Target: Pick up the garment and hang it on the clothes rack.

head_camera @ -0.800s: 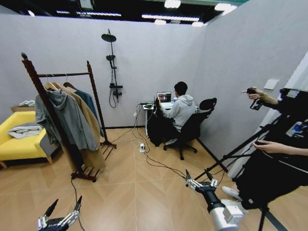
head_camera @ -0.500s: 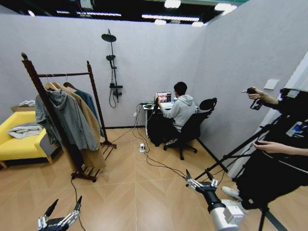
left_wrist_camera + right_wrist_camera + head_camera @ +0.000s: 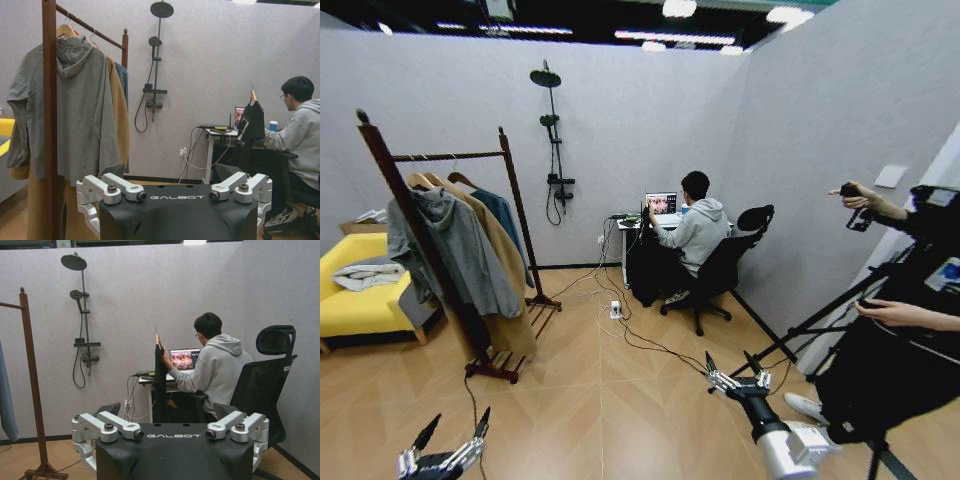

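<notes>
1. The left hand (image 3: 448,447) was seen low at the head view's bottom edge, above the wooden floor (image 3: 590,400), its fingers spread apart and nothing between them.
2. The right hand (image 3: 738,376) was held out over the floor on the right, fingers likewise parted and empty.
3. The garment (image 3: 250,122), black on a pale wooden hanger, was seen held up by its hanger beside the bench (image 3: 220,134), at the seated person's raised hand, well apart from both robot hands.
4. In the right wrist view the garment (image 3: 160,385) was seen edge-on, between the bench and the camera.
5. The clothes rack (image 3: 405,220) stood to the left, well apart from the garment, with a grey hoodie (image 3: 450,250), a tan coat (image 3: 505,270) and a teal shirt (image 3: 505,215) hung on its bar.
6. A yellow sofa (image 3: 360,305) was seen behind the rack.
</notes>
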